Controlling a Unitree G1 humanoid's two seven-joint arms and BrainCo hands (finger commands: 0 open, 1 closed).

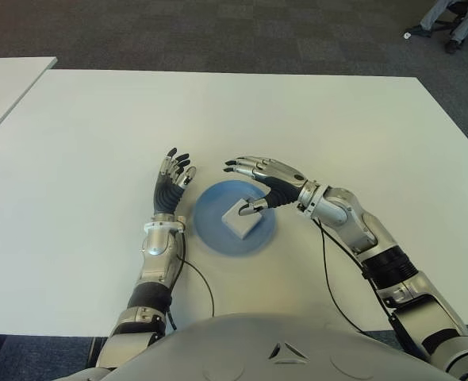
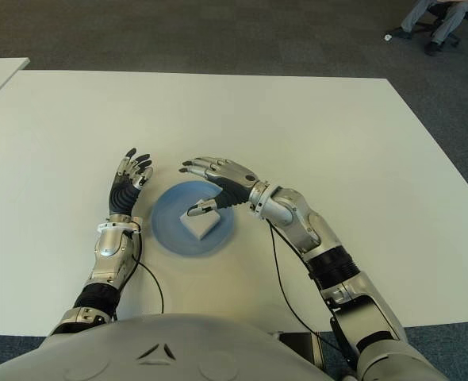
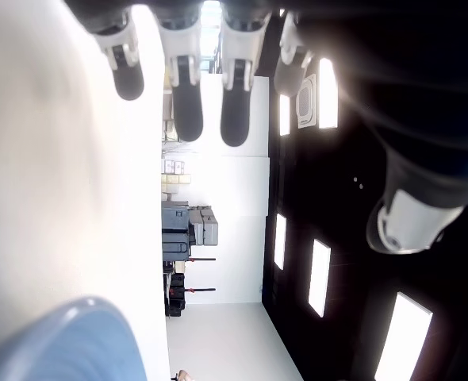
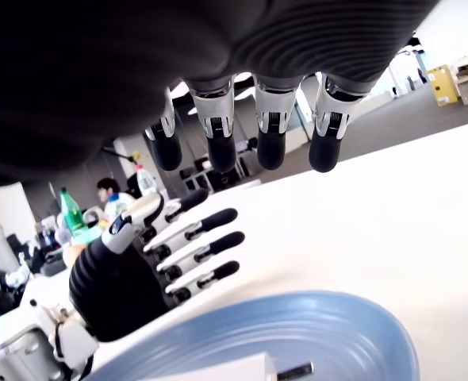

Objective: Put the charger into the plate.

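On the blue plate [image 1: 215, 232], white charger [image 1: 241, 219], already placed. Above it, right hand [image 1: 264, 176] with fingers spread, holding nothing. Beside plate's left edge, left hand [image 1: 170, 178], fingers relaxed open. Likely light, rigid, smooth-sided; best pinched across opposite flat faces.

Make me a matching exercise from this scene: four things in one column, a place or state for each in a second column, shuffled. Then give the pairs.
Things:
1. charger
2. plate
3. left hand
4. right hand

Places or states:
A. blue, on the white table between the two hands
B. open, fingers extended, beside the plate on its left
C. white, lying in the plate
D. open, fingers spread above the plate's far edge, thumb close to the charger

Pairs: 1-C, 2-A, 3-B, 4-D
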